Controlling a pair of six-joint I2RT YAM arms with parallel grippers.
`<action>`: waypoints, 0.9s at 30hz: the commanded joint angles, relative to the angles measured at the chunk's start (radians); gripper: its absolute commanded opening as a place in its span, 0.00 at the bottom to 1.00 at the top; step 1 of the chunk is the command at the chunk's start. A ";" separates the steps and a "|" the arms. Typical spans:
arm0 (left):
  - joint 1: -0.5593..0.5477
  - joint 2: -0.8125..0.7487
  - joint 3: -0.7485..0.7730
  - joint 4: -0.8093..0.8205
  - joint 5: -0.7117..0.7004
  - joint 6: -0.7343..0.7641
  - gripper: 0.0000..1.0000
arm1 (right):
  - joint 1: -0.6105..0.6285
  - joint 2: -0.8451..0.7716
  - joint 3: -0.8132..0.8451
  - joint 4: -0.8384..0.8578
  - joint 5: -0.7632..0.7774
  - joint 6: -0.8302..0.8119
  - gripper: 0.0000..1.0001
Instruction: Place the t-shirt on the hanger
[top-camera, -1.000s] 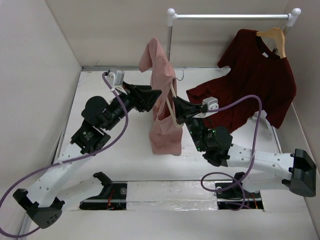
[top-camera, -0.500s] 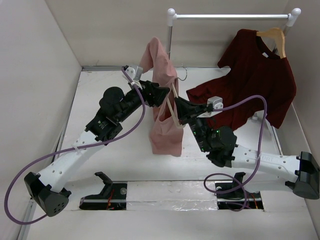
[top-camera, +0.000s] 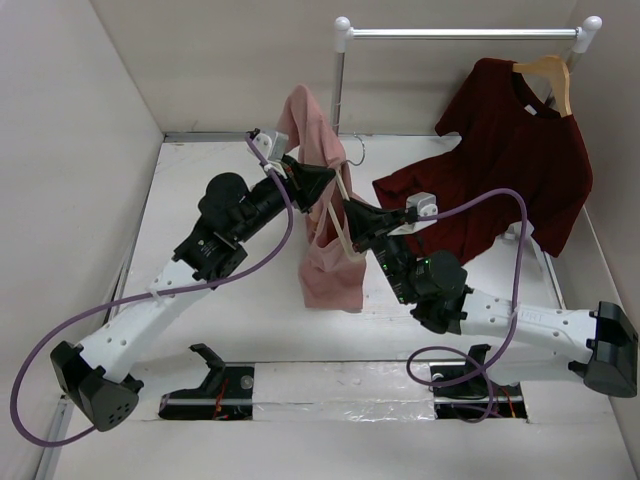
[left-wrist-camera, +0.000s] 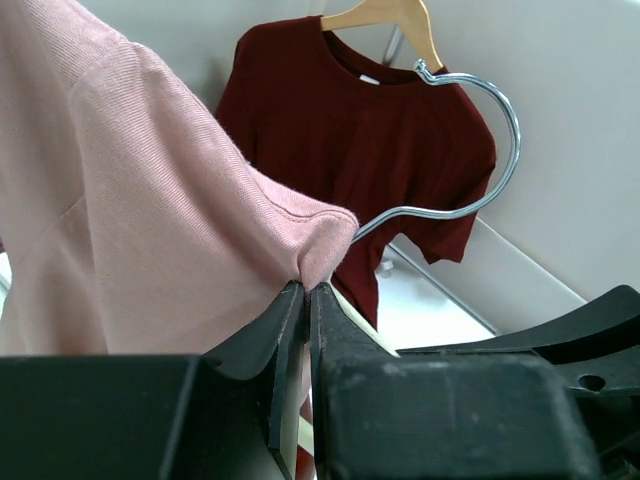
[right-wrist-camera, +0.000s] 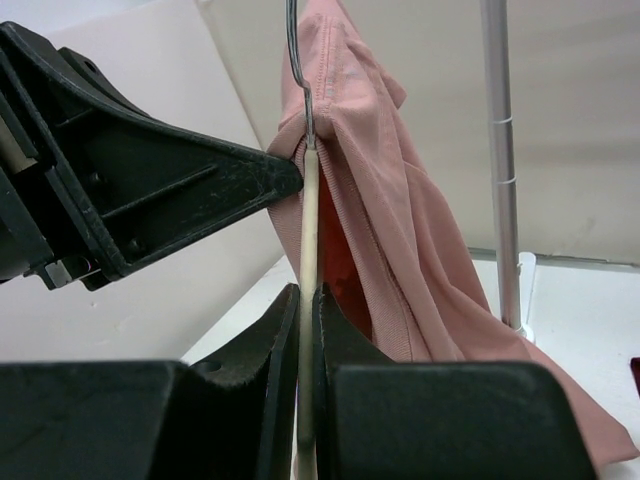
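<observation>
The salmon-pink t-shirt hangs in the air over the table's middle, draped on the pale cream hanger. My left gripper comes in from the left and is shut on a fold of the t-shirt close to the hanger's metal hook. My right gripper is shut on the hanger's thin cream bar, which stands upright between its jaws. In the right wrist view the t-shirt falls to the right of the bar, and the left gripper pinches fabric at the top of the bar.
A dark maroon t-shirt hangs on a tan wooden hanger from the white rail at the back right, its hem on the table. The rail's left post stands just behind the pink t-shirt. White walls close in both sides.
My left gripper, open before, moved right up to the t-shirt near the hook and shut on the fabric. The right gripper kept hold of the hanger and barely shifted.
</observation>
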 joint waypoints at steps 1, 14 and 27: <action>-0.002 -0.039 -0.003 0.065 0.054 -0.026 0.00 | 0.004 -0.018 0.055 0.075 -0.020 0.018 0.00; -0.002 -0.141 -0.126 0.017 0.209 -0.137 0.00 | -0.062 0.089 0.176 0.121 -0.025 -0.085 0.00; -0.002 -0.188 -0.058 0.032 0.022 -0.166 0.41 | -0.052 -0.010 0.085 0.067 -0.031 -0.042 0.00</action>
